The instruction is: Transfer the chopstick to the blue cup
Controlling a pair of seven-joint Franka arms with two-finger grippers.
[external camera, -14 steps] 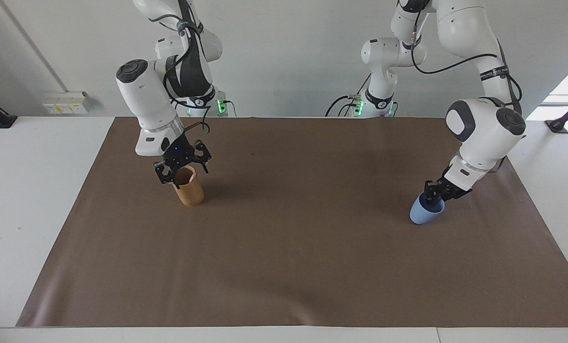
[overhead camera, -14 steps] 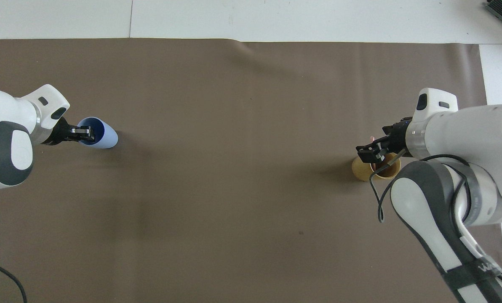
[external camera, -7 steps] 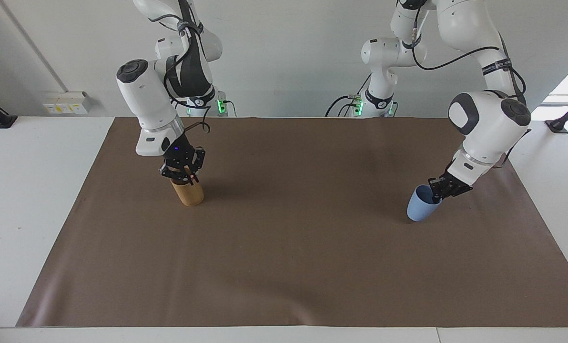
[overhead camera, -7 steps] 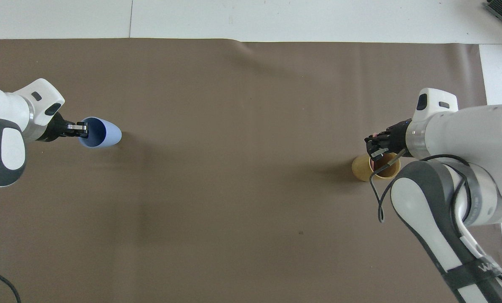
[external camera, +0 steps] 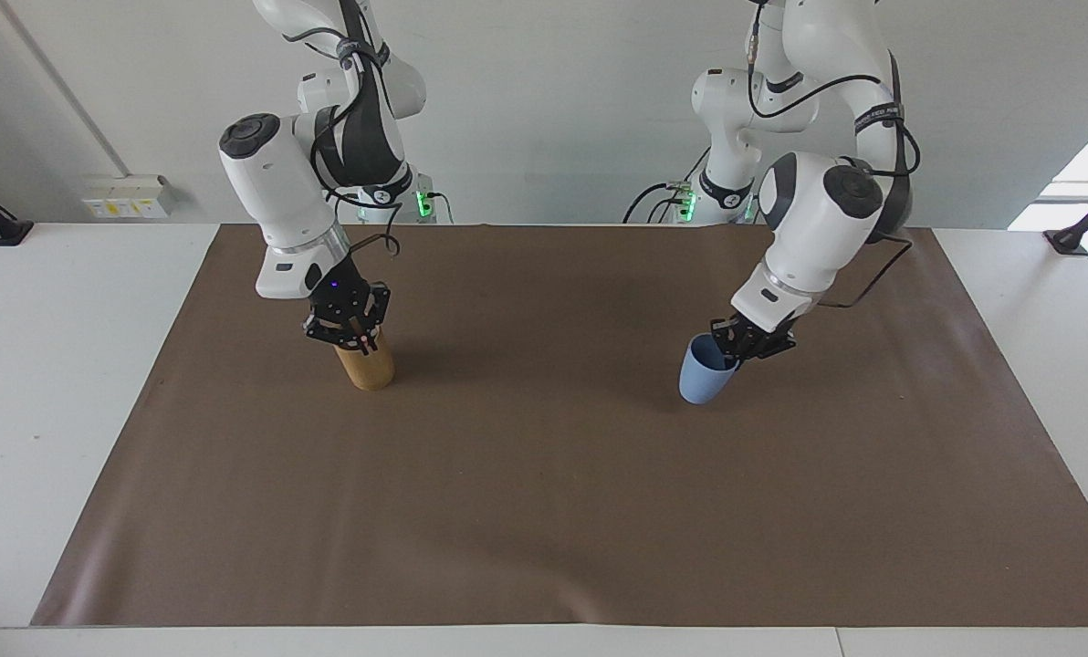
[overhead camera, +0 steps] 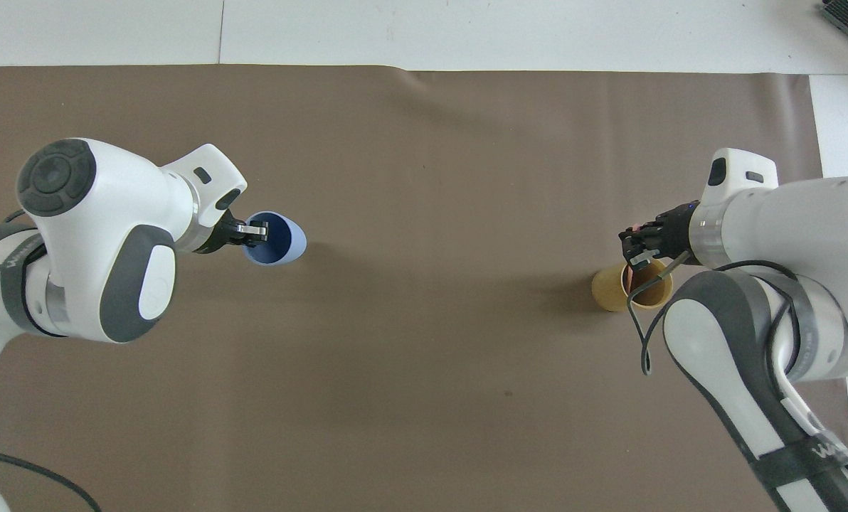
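Note:
The blue cup (external camera: 699,380) (overhead camera: 287,242) hangs tilted just over the brown mat, near the table's middle. My left gripper (external camera: 736,350) (overhead camera: 255,231) is shut on its rim, one finger inside. Whether the cup's base touches the mat I cannot tell. At the right arm's end stands a tan cylindrical holder (external camera: 370,366) (overhead camera: 607,288). My right gripper (external camera: 360,341) (overhead camera: 633,249) sits at the holder's mouth, shut on the pale-pink chopstick (external camera: 362,344) (overhead camera: 632,273). Only a short pink bit of the chopstick shows; the rest is hidden inside the holder.
A brown mat (external camera: 544,511) covers most of the white table (external camera: 60,365). The right arm's black cable (overhead camera: 641,334) loops down beside the holder.
The left gripper closed on the blue cup's rim and carried it, tilted, toward the table's middle. The right gripper closed at the holder's mouth on the chopstick and has stayed there.

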